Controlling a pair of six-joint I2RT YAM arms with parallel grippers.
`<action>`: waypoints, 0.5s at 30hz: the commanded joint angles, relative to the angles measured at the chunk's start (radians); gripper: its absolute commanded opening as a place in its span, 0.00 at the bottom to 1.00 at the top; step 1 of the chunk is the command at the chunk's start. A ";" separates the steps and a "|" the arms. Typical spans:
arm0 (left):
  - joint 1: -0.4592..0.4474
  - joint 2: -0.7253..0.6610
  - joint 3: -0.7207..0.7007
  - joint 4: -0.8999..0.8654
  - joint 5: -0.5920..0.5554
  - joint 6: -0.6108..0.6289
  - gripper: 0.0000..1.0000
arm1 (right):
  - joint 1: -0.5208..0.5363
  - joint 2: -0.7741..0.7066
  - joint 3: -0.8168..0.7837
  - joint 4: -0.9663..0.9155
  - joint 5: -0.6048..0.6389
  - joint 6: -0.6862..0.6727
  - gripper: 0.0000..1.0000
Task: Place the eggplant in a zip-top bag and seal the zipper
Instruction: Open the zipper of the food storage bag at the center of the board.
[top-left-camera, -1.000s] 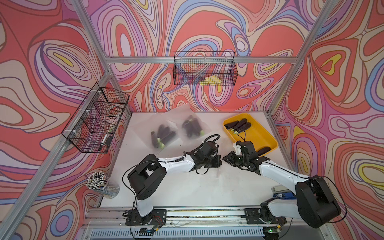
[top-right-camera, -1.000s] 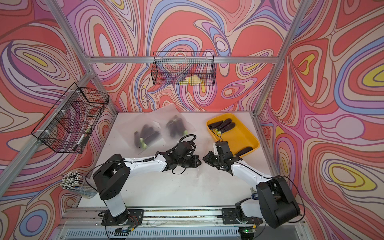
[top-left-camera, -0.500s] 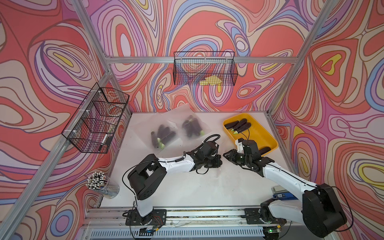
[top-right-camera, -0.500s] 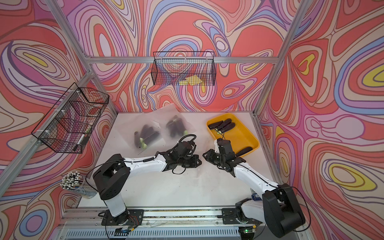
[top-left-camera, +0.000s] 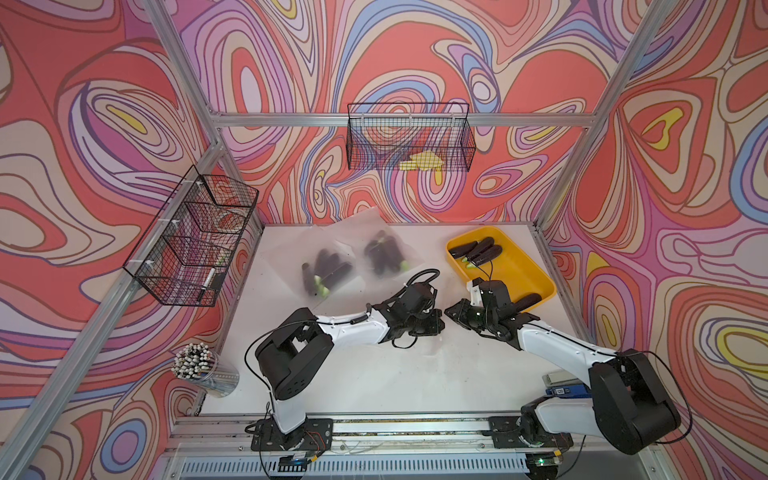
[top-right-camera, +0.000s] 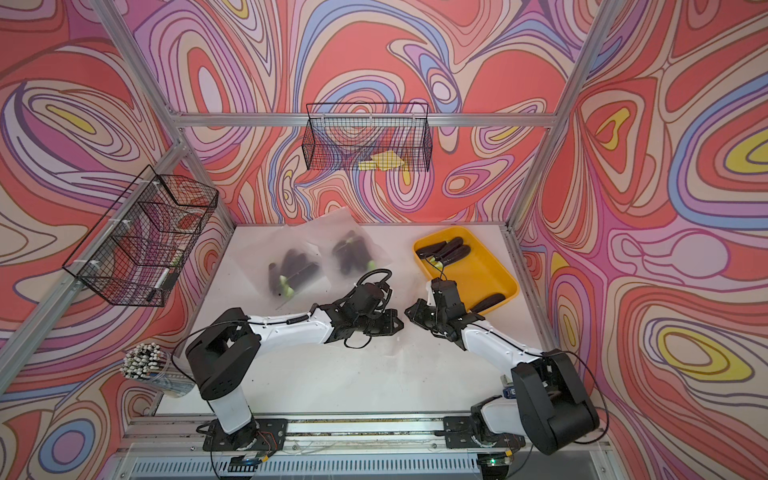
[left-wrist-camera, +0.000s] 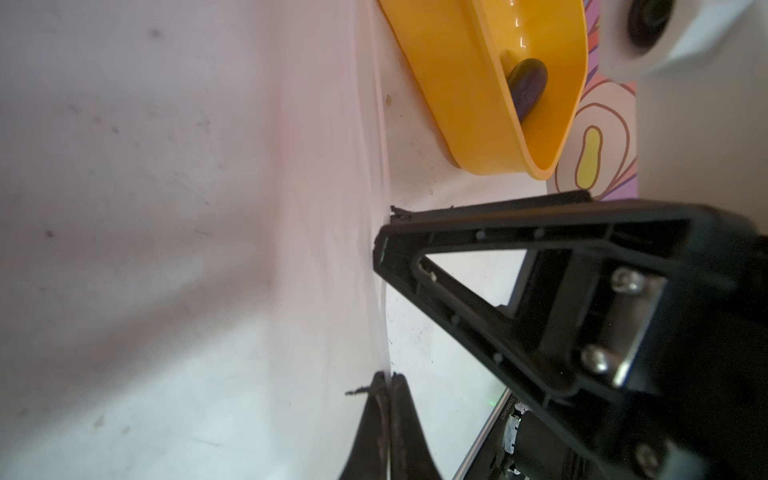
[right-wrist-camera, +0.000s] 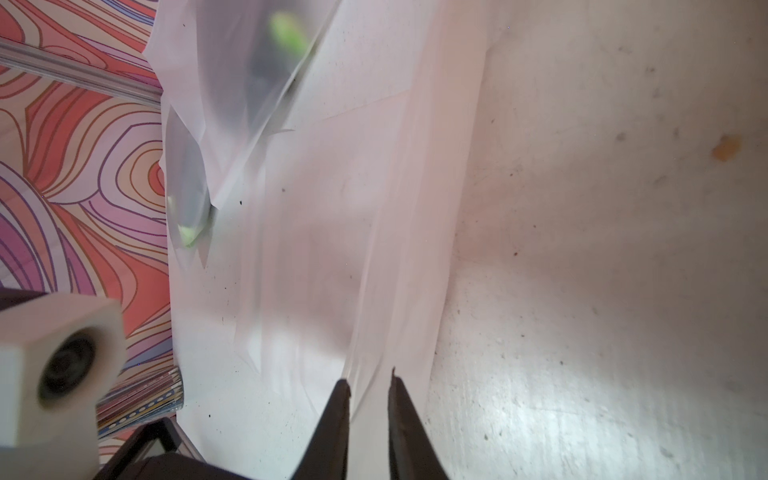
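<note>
Both arms meet over the middle of the table (top-left-camera: 374, 374), working the edge of an empty, frosted zip-top bag (right-wrist-camera: 353, 208) held up off the tabletop.

The left gripper (left-wrist-camera: 388, 380) is fully closed, pinching the bag's thin edge between its fingertips. The right gripper (right-wrist-camera: 370, 380) stands just beside it on the same edge. Its jaws are a narrow gap apart and the plastic runs between them; I cannot tell whether the pads actually bear on it.

No eggplant is in this bag. Three lie together in the yellow tray (top-left-camera: 515, 270) by the table's right edge, and one eggplant (top-left-camera: 528, 300) sits alone at the tray's near end. Two filled bags (top-left-camera: 324, 270) rest near the far edge.

I judge this to be the bag-opening step. Next, the right jaws need a firm bite on one layer only, then a gentle pull apart to spread the mouth.

Compared with a second ago, almost nothing has shifted. The left arm is unmoved, and the right arm's elbow swung outward briefly and is back. Tray and filled bags lie as before.
</note>
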 joint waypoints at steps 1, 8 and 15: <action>0.005 0.003 -0.010 0.023 0.014 -0.011 0.00 | 0.003 0.020 -0.020 0.018 0.005 0.003 0.18; 0.005 -0.004 -0.022 0.029 0.009 -0.014 0.00 | 0.002 0.025 -0.035 0.026 -0.005 0.010 0.11; 0.004 -0.004 -0.014 0.022 0.019 -0.007 0.00 | 0.003 0.013 -0.048 0.030 0.000 0.009 0.02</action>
